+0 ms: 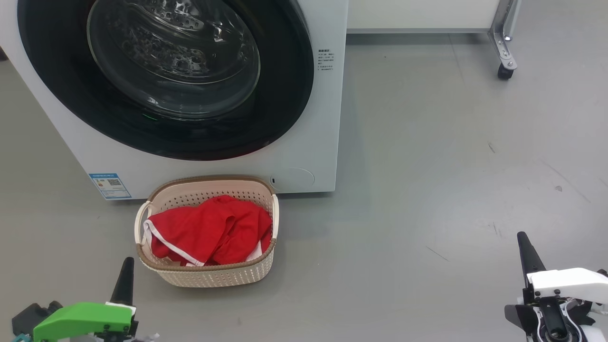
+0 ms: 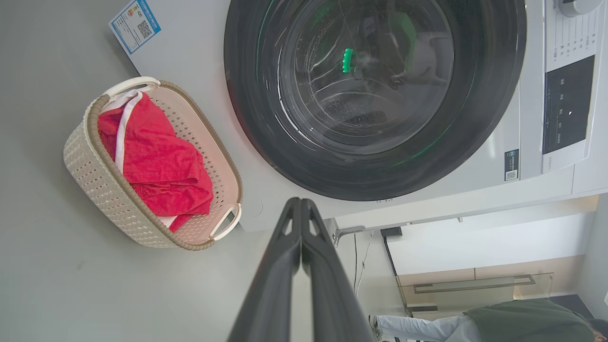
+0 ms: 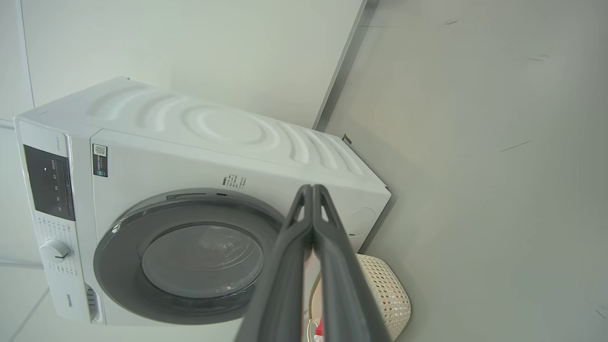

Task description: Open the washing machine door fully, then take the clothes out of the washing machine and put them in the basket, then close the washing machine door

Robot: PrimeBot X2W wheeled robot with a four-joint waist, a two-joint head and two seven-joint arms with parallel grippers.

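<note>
The white washing machine (image 1: 304,142) stands ahead with its black-rimmed round door (image 1: 166,76) flat against the front, shut. Through the door glass (image 2: 365,76) I see bare steel drum. On the floor before the machine sits the cream basket (image 1: 209,275), and red clothes (image 1: 209,230) with white trim lie inside it. My left gripper (image 1: 127,266) hangs low at the basket's left, fingers pressed together, holding nothing; its fingers (image 2: 300,209) point toward the machine's lower corner. My right gripper (image 1: 522,240) is far off to the right, shut and holding nothing. Machine (image 3: 213,161), door (image 3: 190,256) and basket (image 3: 384,289) also appear in the right wrist view.
Grey floor spreads out to the right of the machine. A metal leg on a caster (image 1: 504,71) stands at the back right. In the left wrist view a person (image 2: 498,323) is beside the machine, near a white wall.
</note>
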